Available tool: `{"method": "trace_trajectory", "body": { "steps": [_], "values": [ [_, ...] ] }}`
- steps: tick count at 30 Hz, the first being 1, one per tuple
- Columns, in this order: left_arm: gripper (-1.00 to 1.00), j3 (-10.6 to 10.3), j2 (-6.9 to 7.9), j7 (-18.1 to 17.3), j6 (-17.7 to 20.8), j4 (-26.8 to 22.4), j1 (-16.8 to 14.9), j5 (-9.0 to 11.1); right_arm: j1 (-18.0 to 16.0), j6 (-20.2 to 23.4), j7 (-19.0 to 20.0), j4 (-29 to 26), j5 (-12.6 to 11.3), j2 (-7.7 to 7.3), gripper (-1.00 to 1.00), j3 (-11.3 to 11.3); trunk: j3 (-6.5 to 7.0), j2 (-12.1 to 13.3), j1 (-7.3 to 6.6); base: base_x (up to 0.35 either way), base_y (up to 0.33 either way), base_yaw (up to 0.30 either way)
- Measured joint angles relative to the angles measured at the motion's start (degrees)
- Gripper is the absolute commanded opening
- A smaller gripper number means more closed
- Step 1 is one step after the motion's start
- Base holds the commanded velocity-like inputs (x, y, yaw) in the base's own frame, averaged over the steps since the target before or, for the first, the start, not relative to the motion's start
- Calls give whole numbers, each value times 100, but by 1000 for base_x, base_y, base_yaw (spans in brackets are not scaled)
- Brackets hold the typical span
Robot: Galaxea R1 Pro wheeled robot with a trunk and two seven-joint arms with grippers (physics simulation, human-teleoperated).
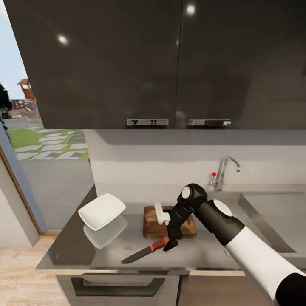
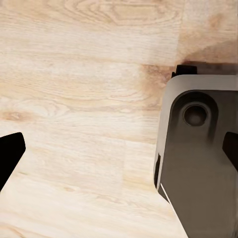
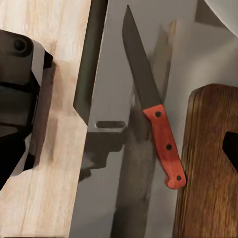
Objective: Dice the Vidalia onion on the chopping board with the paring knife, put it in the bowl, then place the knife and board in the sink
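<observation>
Right claw hanging just above the small paring knife with the orange-red handle and dark pointed blade, fingers spread and holding nothing. Knife lying flat on the glossy dark grey surface, just off the near edge of the brown wooden chopping board with rounded corners. Handle end nearest the claw, almost under the fingertips; blade running away from it, out along the surface and slanting toward its front edge. Seen from the right wrist, the knife sits between the two dark fingers, long axis roughly in line with the wrist's view, handle butt close against the board's rim. Probably a short drop onto the handle, with the fingers set across that axis, not along it. Risk of pinching board edge together with handle. Shallow white squarish bowl well off beyond the blade tip. Left claw open too, pointed down at pale wood-plank floor, far from any of this, so plainly the right arm's job.
</observation>
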Motion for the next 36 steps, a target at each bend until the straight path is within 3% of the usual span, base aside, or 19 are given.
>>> {"method": "trace_trajectory", "body": {
  "steps": [6, 21, 26, 36],
  "values": [
    [100, 0, -2, -1, -4, 0, 0, 0, 0, -373, -21, 609, 1, 235, 100, 9, 0, 0, 0, 81, 0, 0],
    [100, 0, 2, -1, 0, 0, 0, 0, -1, -442, -51, 779, 2, 268, 100, 14, 0, 0, 1, 27, 0, 0],
    [100, 0, -1, -1, -2, 0, 0, 0, 0, -444, -51, 785, 2, 360, 100, 14, 0, -1, 0, 33, 17, 0],
    [100, 0, -1, 2, -6, 0, 0, 0, -1, -544, -51, 880, -1, 409, 100, 16, 0, 0, 1, 45, 34, 0]
  ]
}}
